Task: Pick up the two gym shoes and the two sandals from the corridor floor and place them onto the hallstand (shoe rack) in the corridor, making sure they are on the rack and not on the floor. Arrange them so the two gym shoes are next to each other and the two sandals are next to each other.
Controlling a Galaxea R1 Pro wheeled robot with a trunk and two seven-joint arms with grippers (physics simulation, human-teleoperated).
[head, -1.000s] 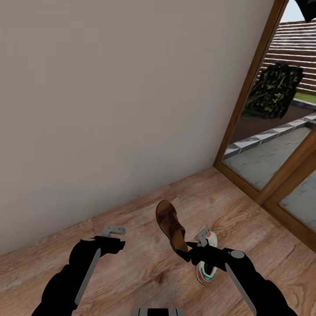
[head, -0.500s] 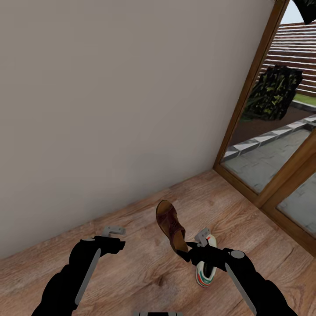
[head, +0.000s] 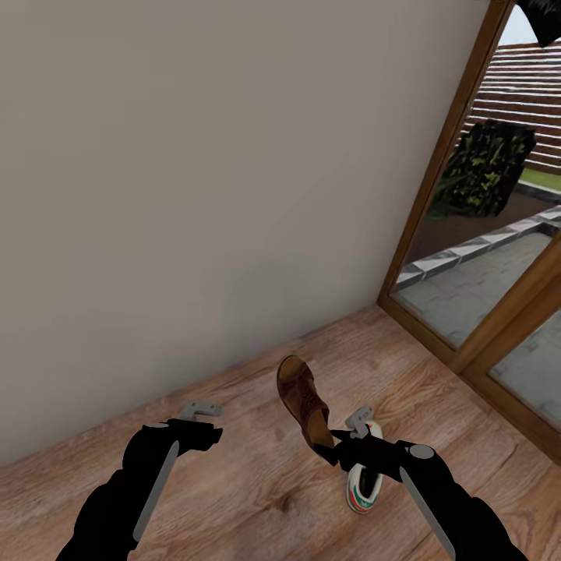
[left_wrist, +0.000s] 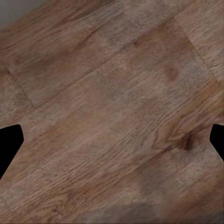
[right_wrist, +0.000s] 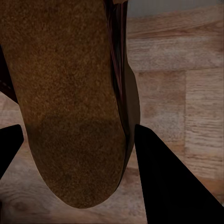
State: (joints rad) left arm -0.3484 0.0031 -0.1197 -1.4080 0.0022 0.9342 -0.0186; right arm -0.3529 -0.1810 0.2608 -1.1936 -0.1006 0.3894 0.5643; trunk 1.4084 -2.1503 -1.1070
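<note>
Head view: the right gripper (head: 340, 444) pinches a brown sandal (head: 304, 401) by its heel, raised off the corridor floor (head: 257, 483); a gym shoe (head: 362, 479) lies on the planks beneath the right arm, near the glass door (head: 483, 257). The left gripper (head: 204, 413) hangs empty.
Left wrist view: fingers (left_wrist: 9, 144) spread wide over bare planks.
Right wrist view: fingers (right_wrist: 163, 182) clamp the sandal's sole (right_wrist: 65, 102)

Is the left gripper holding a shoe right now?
No. The left gripper hangs open over bare corridor floor, fingers spread with nothing between them.

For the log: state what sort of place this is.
Probably a home corridor by a garden door: wood-plank floor, bare wall, wood-framed glass door. The right gripper holds a sandal; a gym shoe lies below.
</note>
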